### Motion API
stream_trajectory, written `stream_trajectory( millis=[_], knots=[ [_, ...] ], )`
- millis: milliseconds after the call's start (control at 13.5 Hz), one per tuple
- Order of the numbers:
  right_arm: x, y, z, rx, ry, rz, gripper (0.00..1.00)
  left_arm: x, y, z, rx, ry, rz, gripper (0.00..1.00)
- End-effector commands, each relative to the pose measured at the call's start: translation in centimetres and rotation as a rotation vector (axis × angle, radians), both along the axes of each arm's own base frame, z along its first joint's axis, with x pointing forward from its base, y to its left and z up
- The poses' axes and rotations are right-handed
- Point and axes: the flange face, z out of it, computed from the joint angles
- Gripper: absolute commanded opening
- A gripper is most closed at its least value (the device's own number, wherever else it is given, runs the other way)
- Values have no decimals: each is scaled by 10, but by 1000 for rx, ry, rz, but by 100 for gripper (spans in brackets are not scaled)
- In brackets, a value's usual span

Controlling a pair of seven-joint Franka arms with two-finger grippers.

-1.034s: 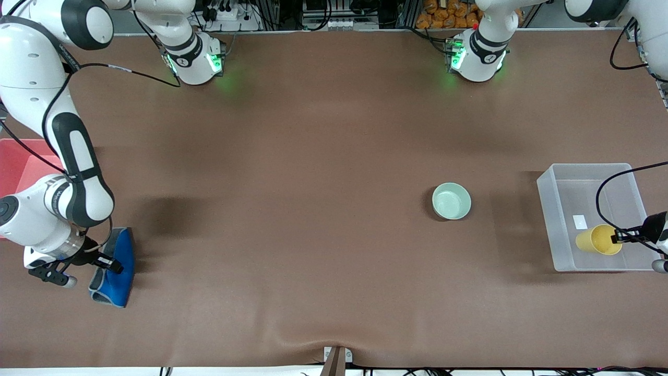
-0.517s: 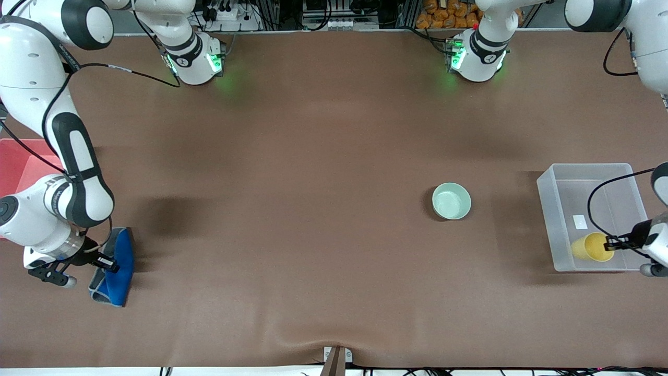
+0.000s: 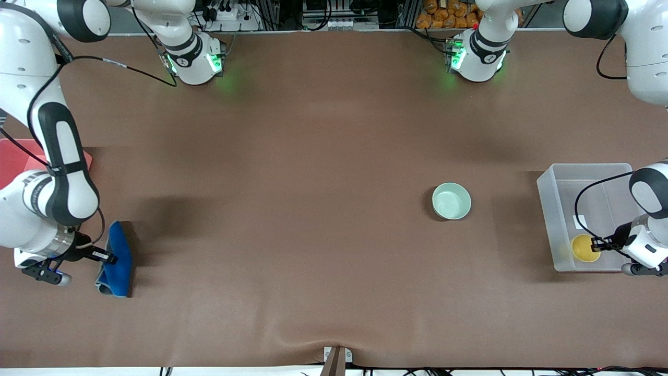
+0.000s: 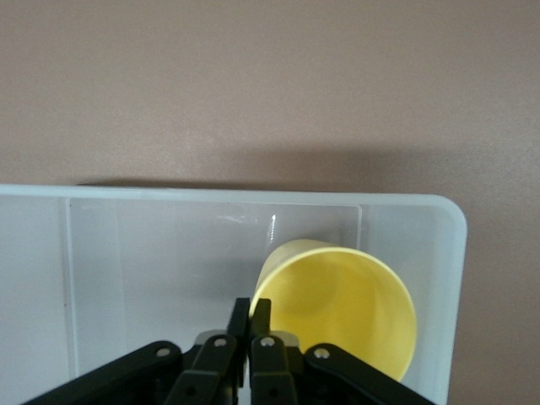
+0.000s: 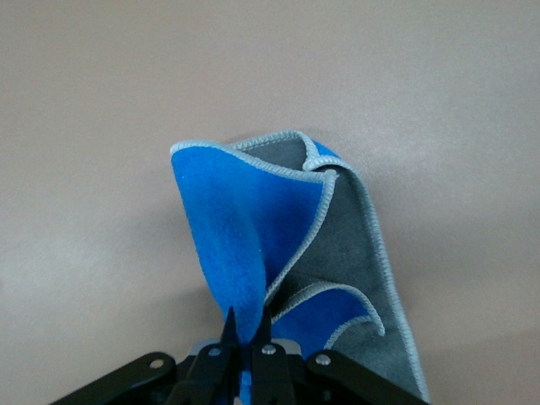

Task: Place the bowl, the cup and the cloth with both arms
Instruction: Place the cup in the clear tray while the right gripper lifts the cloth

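The pale mint-green bowl (image 3: 451, 200) stands alone on the brown table, toward the left arm's end. My left gripper (image 3: 596, 244) is shut on the rim of the yellow cup (image 3: 584, 247) and holds it inside the clear plastic bin (image 3: 554, 184), at the bin's corner nearest the front camera. In the left wrist view the fingers (image 4: 242, 319) pinch the cup's (image 4: 342, 308) rim. My right gripper (image 3: 107, 257) is shut on a fold of the royal-blue cloth (image 3: 117, 259) with grey edging and holds it up, its lower end trailing on the table. The right wrist view shows the cloth (image 5: 278, 236) hanging from the gripper (image 5: 246, 325).
A red bin (image 3: 11, 159) sits at the right arm's end of the table, partly hidden by the right arm. A small white label (image 3: 579, 222) lies on the clear bin's floor. Open brown table lies between the cloth and the bowl.
My left gripper has lowered the yellow cup deeper into the clear bin, toward its front corner. My right gripper has lifted the blue cloth slightly and shifted it away from the front camera.
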Motion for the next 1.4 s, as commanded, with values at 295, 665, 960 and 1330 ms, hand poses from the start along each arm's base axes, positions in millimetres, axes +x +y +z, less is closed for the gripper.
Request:
stream_trajectory(
  millis=[295,665,960,1330],
  knots=[
    [-15,3,67,39,52,16,0,6,-17,40,8,-33,-43,100],
    [-45,-18,128,53,126,74,0,-4,-71,126,-25,18,-12,100],
    [-63,-21,158,78,173,96,0,-4,-172,126,-46,88,83,100],
    [-91,-24,198,113,234,98,0,-52,-229,89,-74,147,96,100]
  ],
)
